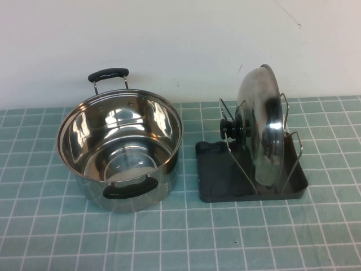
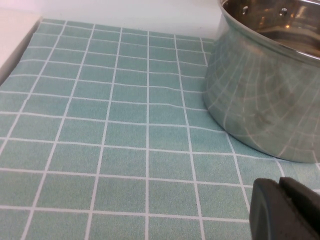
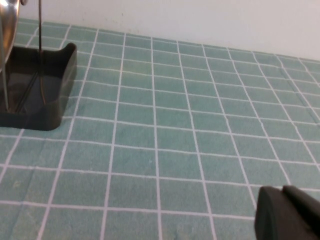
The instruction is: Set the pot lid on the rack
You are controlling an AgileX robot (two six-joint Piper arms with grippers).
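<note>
The shiny steel pot lid [image 1: 260,127] stands on edge between the wire loops of the dark grey rack [image 1: 217,180], its black knob [image 1: 229,128] facing the pot. The rack's corner also shows in the right wrist view [image 3: 55,85], with an edge of the lid [image 3: 7,22]. Neither arm shows in the high view. My left gripper [image 2: 280,200] is shut and empty, low over the mat beside the pot. My right gripper [image 3: 282,205] is shut and empty, over the mat to the right of the rack.
An open two-handled steel pot [image 1: 119,152] stands left of the rack; its wall shows in the left wrist view [image 2: 260,100]. A green gridded mat [image 1: 180,243] covers the table, with a white wall behind.
</note>
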